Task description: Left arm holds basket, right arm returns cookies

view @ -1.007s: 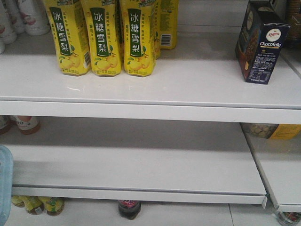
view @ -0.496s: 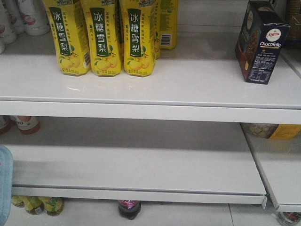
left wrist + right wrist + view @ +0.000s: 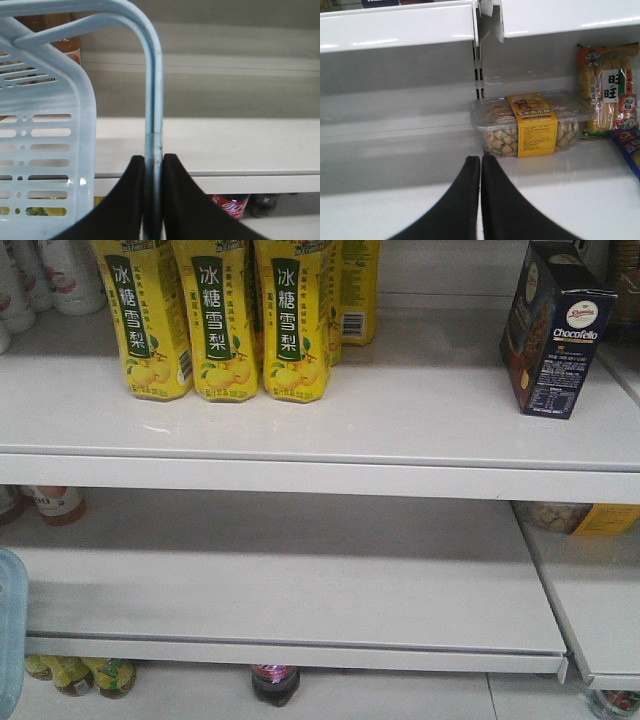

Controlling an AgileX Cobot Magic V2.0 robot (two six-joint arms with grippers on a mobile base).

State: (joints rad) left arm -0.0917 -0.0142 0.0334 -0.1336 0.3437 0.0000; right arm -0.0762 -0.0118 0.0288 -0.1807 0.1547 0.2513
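Note:
The cookies (image 3: 553, 330), a dark navy Chocofello box, stand upright on the top shelf at the far right in the front view. No gripper touches them. A corner of the pale blue basket (image 3: 10, 630) shows at the lower left edge. In the left wrist view the basket's slotted wall (image 3: 45, 145) fills the left side, and my left gripper (image 3: 154, 161) is shut on its thin blue handle (image 3: 153, 90). My right gripper (image 3: 480, 161) is shut with nothing between its fingers, low over a white shelf, short of a clear snack tub.
Several yellow pear-drink cartons (image 3: 220, 320) stand at the top shelf's left. White bottles (image 3: 60, 275) sit in the far left corner. A clear snack tub with a yellow label (image 3: 532, 125) and a corn-snack bag (image 3: 610, 97) lie ahead of the right gripper. Bottles (image 3: 275, 683) stand under the lowest shelf.

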